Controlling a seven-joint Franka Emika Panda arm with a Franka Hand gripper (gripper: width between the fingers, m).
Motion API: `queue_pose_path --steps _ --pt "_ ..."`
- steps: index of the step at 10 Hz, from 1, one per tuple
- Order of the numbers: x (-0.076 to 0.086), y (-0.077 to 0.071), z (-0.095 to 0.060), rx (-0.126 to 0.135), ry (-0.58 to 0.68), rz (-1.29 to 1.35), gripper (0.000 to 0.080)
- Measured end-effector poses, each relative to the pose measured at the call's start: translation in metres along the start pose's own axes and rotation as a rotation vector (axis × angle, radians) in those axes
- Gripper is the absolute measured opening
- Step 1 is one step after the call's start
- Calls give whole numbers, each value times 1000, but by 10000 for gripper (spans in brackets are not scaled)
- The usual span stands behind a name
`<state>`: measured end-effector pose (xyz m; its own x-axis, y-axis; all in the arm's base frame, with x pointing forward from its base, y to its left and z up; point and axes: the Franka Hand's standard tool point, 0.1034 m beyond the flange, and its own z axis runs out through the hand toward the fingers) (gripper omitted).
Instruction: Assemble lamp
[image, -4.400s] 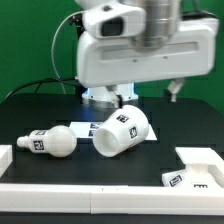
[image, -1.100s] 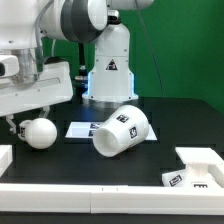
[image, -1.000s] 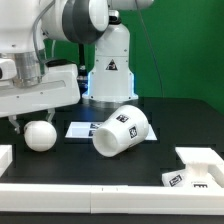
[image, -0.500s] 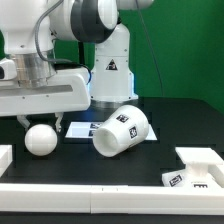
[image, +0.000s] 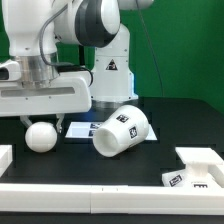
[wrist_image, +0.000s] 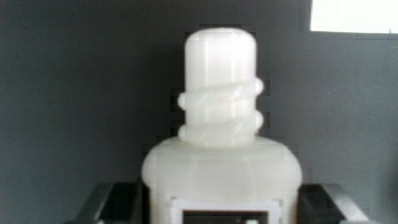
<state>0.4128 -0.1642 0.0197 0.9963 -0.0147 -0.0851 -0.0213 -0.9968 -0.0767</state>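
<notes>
My gripper is shut on the white bulb at the exterior view's left, low over the black table, with the round head facing the camera. In the wrist view the bulb sits between my dark fingers, its threaded stem pointing away. The tapered shade lies on its side mid-table, tags showing, apart from the gripper. A white tagged part, probably the base, lies at the front right, partly hidden by the front rail.
The marker board lies flat behind the bulb, next to the shade. A white bracket stands at the right front. A white rail runs along the front edge. The robot pedestal stands at the back.
The bulb lay on the table 4.4 s ago; now the gripper holds it. Over the last second the wrist has turned and shifted slightly right. The shade has not moved.
</notes>
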Motion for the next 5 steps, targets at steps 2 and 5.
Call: queue_pose_path --steps 2,5 --pt "0 0 0 0 -1 0 600" --pt "0 0 0 1 -2 0 694"
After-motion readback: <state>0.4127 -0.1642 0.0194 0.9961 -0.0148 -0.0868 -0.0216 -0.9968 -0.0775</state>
